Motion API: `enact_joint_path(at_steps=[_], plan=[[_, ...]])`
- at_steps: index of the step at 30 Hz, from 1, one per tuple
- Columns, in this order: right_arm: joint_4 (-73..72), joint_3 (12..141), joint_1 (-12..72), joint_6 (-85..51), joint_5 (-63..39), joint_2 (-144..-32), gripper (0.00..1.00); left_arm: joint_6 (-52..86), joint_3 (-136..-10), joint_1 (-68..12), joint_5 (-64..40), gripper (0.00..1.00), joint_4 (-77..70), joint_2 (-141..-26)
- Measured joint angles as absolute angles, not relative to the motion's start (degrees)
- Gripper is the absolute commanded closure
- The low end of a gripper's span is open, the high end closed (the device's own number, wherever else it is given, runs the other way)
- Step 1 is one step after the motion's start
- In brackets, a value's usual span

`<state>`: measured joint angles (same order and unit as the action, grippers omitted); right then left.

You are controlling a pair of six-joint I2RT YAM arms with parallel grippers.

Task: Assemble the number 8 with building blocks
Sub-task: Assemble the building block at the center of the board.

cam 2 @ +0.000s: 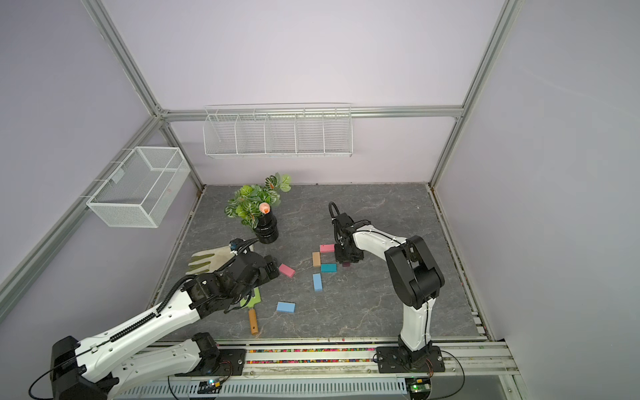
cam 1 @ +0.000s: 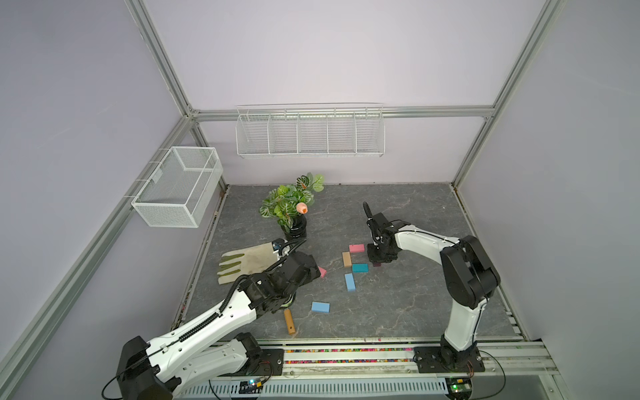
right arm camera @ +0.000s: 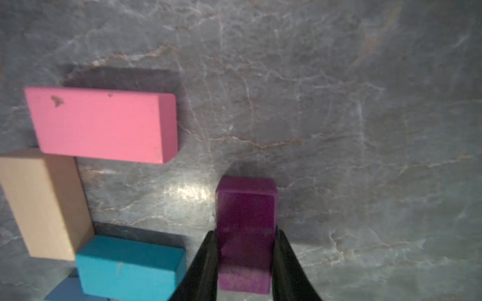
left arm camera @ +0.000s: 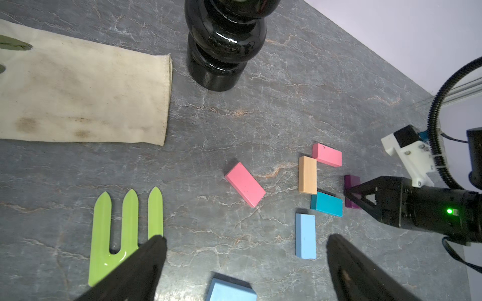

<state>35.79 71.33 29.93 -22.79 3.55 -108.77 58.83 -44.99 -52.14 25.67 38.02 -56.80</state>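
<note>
A pink block (cam 1: 356, 248), a tan block (cam 1: 346, 259) and a teal block (cam 1: 360, 267) lie together mid-table, forming a C. Just right of the teal one, my right gripper (right arm camera: 246, 234) is shut on the long sides of the dark purple block (right arm camera: 246, 208), low at the table. A light blue block (cam 1: 349, 282) lies below the teal one, and another light blue block (cam 1: 320, 307) sits nearer the front. A second pink block (cam 2: 287, 270) lies loose to the left. My left gripper (left arm camera: 245, 239) hovers open above the table, empty.
A black vase with a plant (cam 1: 294, 230) stands behind the left arm. A cream glove (cam 1: 246, 263) lies to its left. A green garden fork (left arm camera: 125, 234) with a wooden handle (cam 1: 289, 321) lies under the left arm. White wire baskets (cam 1: 310, 133) hang on the walls.
</note>
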Motion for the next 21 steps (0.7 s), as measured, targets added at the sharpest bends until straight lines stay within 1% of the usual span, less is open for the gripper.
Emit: enact_joint_path(at_steps=[6,9,12,15,18,19,21], plan=[[35.6,71.5,29.9,-22.4,3.6,-108.9,0.65,58.6,-45.0,-52.1,25.7,0.00,38.0,-57.3],[35.3,71.4,29.9,-22.1,3.4,-108.9,0.56,58.4,-45.0,-52.1,25.7,0.00,38.0,-57.7],[34.4,70.4,29.9,-22.0,2.9,-108.2,0.51,58.3,-45.0,-52.1,25.7,0.00,38.0,-57.8],[34.5,69.6,29.9,-22.0,2.9,-106.4,0.49,58.3,-45.0,-52.1,25.7,0.00,38.0,-57.8],[34.4,69.5,29.7,-22.2,3.0,-104.2,0.49,58.2,-45.0,-52.1,25.6,0.00,37.9,-57.8],[34.4,69.3,29.6,-22.3,3.0,-103.4,0.51,58.3,-45.0,-52.1,25.6,0.00,37.8,-57.8],[34.4,69.0,29.3,-22.9,3.1,-101.8,0.57,58.3,-45.0,-52.1,25.6,0.00,37.8,-57.8]])
